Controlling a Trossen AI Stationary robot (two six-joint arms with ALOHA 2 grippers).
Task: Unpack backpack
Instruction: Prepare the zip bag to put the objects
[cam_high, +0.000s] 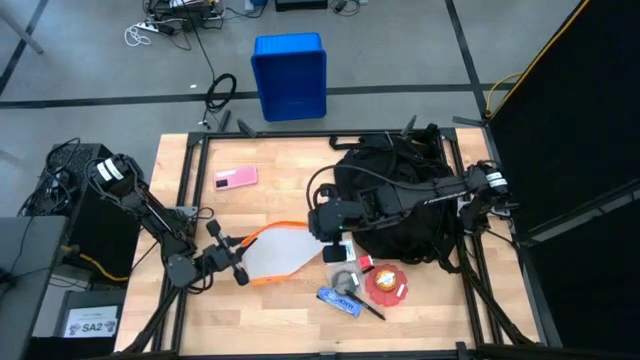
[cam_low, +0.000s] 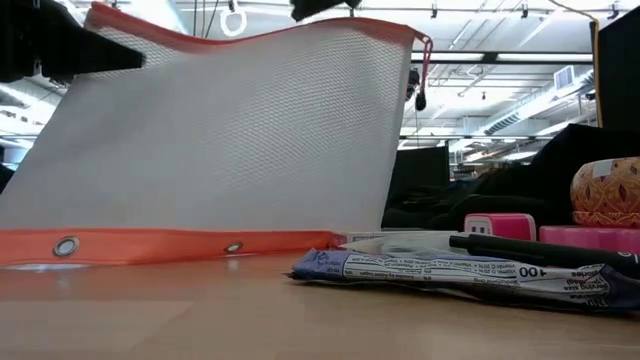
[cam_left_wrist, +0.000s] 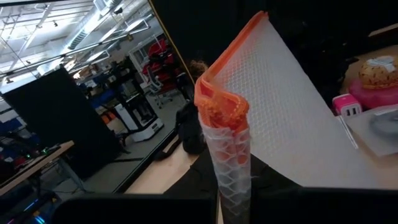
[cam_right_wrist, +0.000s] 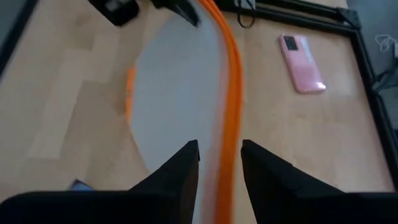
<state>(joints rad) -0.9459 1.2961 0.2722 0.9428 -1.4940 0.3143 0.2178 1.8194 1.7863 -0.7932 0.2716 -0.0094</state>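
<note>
The black backpack (cam_high: 400, 200) lies on the table's right part, and my right arm reaches across it. A white mesh pouch with orange trim (cam_high: 275, 250) (cam_low: 220, 140) stands on edge left of the backpack, its eyelet edge (cam_low: 150, 245) on the wood. My left gripper (cam_high: 238, 268) is shut on the pouch's left corner. My right gripper (cam_high: 325, 228) (cam_right_wrist: 221, 165) is closing on its raised orange edge, at the right end. My left gripper pinches the pouch's left corner (cam_left_wrist: 222, 109), which is crumpled into folds of mesh and orange trim. It comes level from the table's left; the fingers themselves are hidden. My right gripper has the pouch's orange top edge (cam_right_wrist: 229, 118) between its two parted fingers (cam_right_wrist: 186, 168). It comes from above with the edge running through the gap. The pouch hangs below with its lower edge on the table.
A pink phone (cam_high: 236, 178) lies on the far left of the table. Near the pouch's right end lie a blue packet (cam_high: 340, 300) (cam_low: 450, 270), a black pen (cam_low: 540, 250), a pink box (cam_low: 500, 225) and a round red-orange thing (cam_high: 385, 283). A blue crate (cam_high: 290, 75) stands on the floor beyond the table.
</note>
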